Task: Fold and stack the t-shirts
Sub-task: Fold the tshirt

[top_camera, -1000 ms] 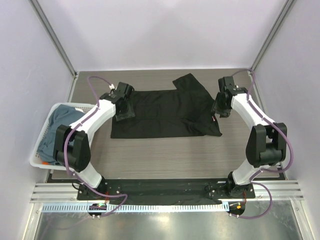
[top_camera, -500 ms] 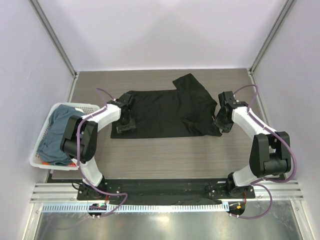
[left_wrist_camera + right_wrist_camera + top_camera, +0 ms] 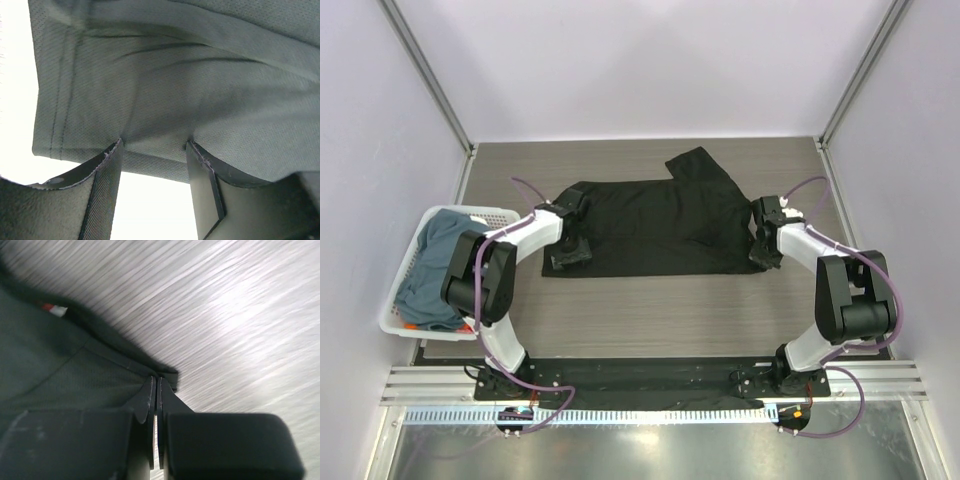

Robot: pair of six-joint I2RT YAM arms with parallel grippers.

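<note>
Nearest the arm bases the bench (image 3: pixel 650 310) lies bare, and just beyond it runs the near edge of the black t-shirt (image 3: pixel 660 225), with an arm at each end of that edge. The likely trouble sits right here (my reading, not a thing seen): the right end effector (image 3: pixel 763 250) may be holding too little cloth, or none, so a lift would leave that corner on the bench and drag the shirt askew. A second risk is that the left end effector (image 3: pixel 570 252) takes only a shallow bite of cloth, which could slip out under the weight of the shirt.

In the right wrist view the jaws are pressed together at the shirt's corner, but I cannot tell whether cloth is nipped between them. The left one stands partly open. Its wrist view shows the fingers (image 3: pixel 107 200) either side of a stretch of plain fabric, tips touching the cloth, gripping nothing.

Farther off, the shirt spreads flat across the middle of the bench, one sleeve pointing to the far right. At the left edge a white basket (image 3: pixel 470 208) holds a slate blue-grey t-shirt (image 3: pixel 435 260) and a sliver of orange cloth (image 3: pixel 413 325)
</note>
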